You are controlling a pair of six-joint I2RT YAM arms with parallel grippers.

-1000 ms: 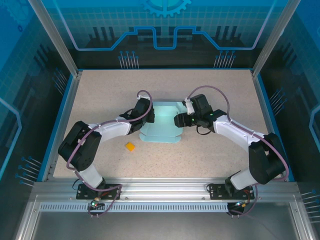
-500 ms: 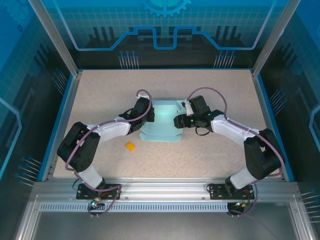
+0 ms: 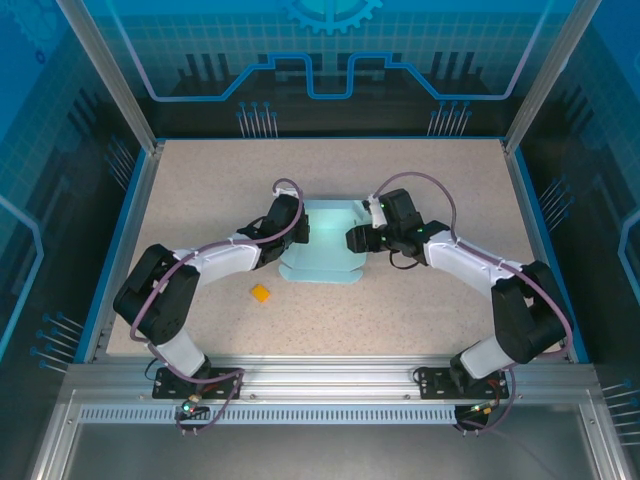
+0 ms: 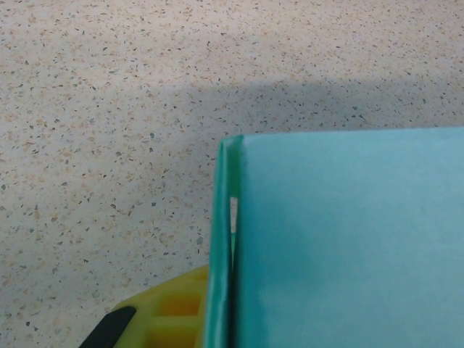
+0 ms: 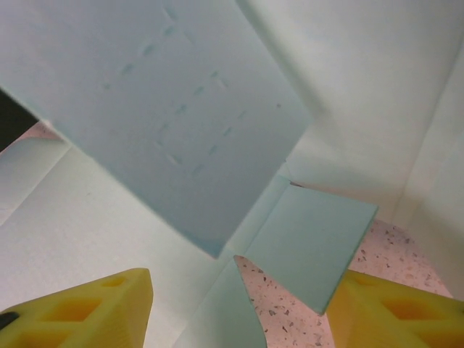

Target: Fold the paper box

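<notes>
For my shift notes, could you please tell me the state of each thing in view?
paper box: partly folded, flaps raised, not closed.
left gripper: shut on the paper box's left edge.
right gripper: open, facing a raised flap.
orange square: lying flat on the table, untouched.

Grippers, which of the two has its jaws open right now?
The right gripper: its yellow fingers stand apart, with a loose flap of the paper box between them. The left gripper is shut on the box's left edge.
</notes>
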